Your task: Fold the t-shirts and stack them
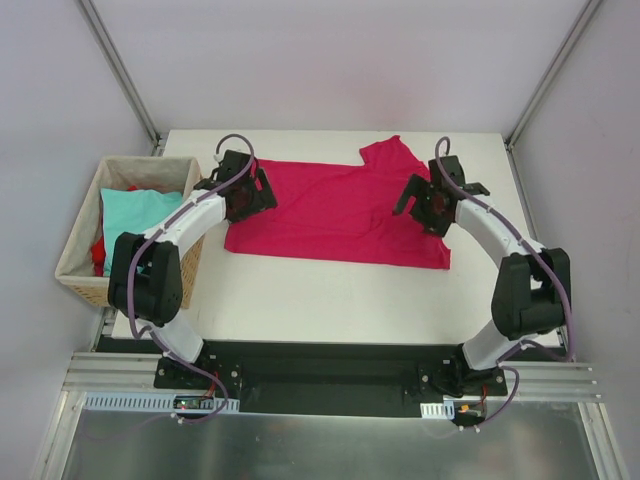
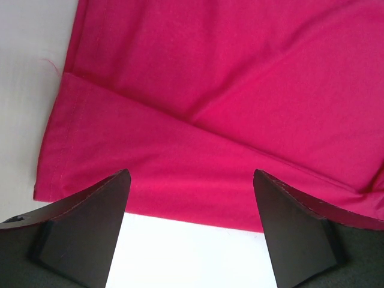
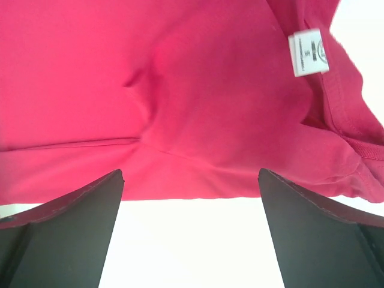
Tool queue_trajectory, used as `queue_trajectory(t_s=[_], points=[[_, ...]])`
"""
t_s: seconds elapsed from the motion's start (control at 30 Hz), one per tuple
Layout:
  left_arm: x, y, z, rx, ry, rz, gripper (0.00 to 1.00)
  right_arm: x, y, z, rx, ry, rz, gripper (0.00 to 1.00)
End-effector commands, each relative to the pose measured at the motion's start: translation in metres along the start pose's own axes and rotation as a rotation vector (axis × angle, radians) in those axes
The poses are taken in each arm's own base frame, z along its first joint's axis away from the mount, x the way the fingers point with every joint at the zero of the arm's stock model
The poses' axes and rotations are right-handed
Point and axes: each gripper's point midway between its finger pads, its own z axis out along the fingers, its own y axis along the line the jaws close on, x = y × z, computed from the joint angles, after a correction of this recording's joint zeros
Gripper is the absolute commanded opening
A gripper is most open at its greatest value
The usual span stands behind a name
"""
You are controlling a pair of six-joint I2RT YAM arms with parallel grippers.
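A crimson-magenta t-shirt point(image 1: 335, 210) lies partly folded across the white table, with one sleeve sticking out toward the back right. My left gripper point(image 1: 247, 190) hovers over the shirt's left end, open with nothing between its fingers. In the left wrist view the left gripper point(image 2: 191, 174) straddles the shirt's point(image 2: 228, 108) folded edge near a hemmed corner. My right gripper point(image 1: 432, 200) stands over the shirt's right end, also open and empty. In the right wrist view the right gripper point(image 3: 191, 171) spans the shirt's point(image 3: 180, 90) edge, near the collar and a white label point(image 3: 308, 53). A light teal t-shirt point(image 1: 135, 210) and a red one point(image 1: 98, 255) lie in the basket.
A woven wicker basket point(image 1: 72, 262) stands off the table's left edge, beside the left arm. Bare white table point(image 1: 320, 295) shows between the shirt and the arm bases. Metal frame posts rise at the back corners.
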Motion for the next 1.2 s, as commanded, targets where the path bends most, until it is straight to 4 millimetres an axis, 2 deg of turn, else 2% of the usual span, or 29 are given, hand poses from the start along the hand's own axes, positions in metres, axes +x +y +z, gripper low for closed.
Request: queue_trajectory(t_s=[0.0, 0.2, 0.33, 0.53, 0.7, 0.83, 0.87, 0.9, 0.97, 1.0, 1.07, 1.1, 1.17], points=[[0.003, -0.002, 0.010, 0.006, 0.041, -0.021, 0.84, 0.015, -0.019, 0.031, 0.070, 0.052, 0.001, 0.99], [0.018, 0.017, 0.030, -0.055, 0.089, -0.092, 0.83, 0.025, -0.032, 0.049, 0.112, 0.097, -0.030, 1.00], [0.033, 0.025, 0.043, -0.072, 0.127, -0.127, 0.83, 0.033, -0.054, 0.066, 0.182, 0.132, -0.037, 1.00], [0.061, 0.048, 0.058, -0.161, 0.178, -0.189, 0.83, 0.043, -0.075, 0.070, 0.224, 0.180, -0.041, 0.99], [0.083, 0.067, 0.053, -0.225, 0.195, -0.232, 0.82, 0.047, -0.083, 0.067, 0.254, 0.217, -0.067, 1.00], [0.095, 0.074, 0.043, -0.238, 0.199, -0.258, 0.82, 0.054, -0.093, 0.061, 0.270, 0.241, -0.069, 1.00], [0.095, 0.073, 0.038, -0.231, 0.191, -0.259, 0.82, 0.063, -0.098, 0.059, 0.272, 0.266, -0.063, 1.00], [0.102, 0.076, 0.035, -0.239, 0.200, -0.257, 0.81, 0.064, -0.097, 0.055, 0.261, 0.260, -0.064, 1.00], [0.105, 0.074, 0.024, -0.233, 0.182, -0.251, 0.82, 0.068, -0.104, 0.049, 0.267, 0.258, -0.054, 1.00], [0.114, 0.078, 0.021, -0.246, 0.187, -0.244, 0.81, 0.075, -0.110, 0.046, 0.283, 0.271, -0.056, 1.00], [0.120, 0.075, 0.011, -0.243, 0.176, -0.240, 0.82, 0.076, -0.118, 0.037, 0.297, 0.259, -0.065, 1.00], [0.129, 0.080, 0.009, -0.255, 0.189, -0.240, 0.82, 0.085, -0.124, 0.034, 0.309, 0.280, -0.067, 1.00], [0.136, 0.080, 0.004, -0.256, 0.188, -0.264, 0.82, 0.088, -0.127, 0.027, 0.298, 0.278, -0.063, 0.99]])
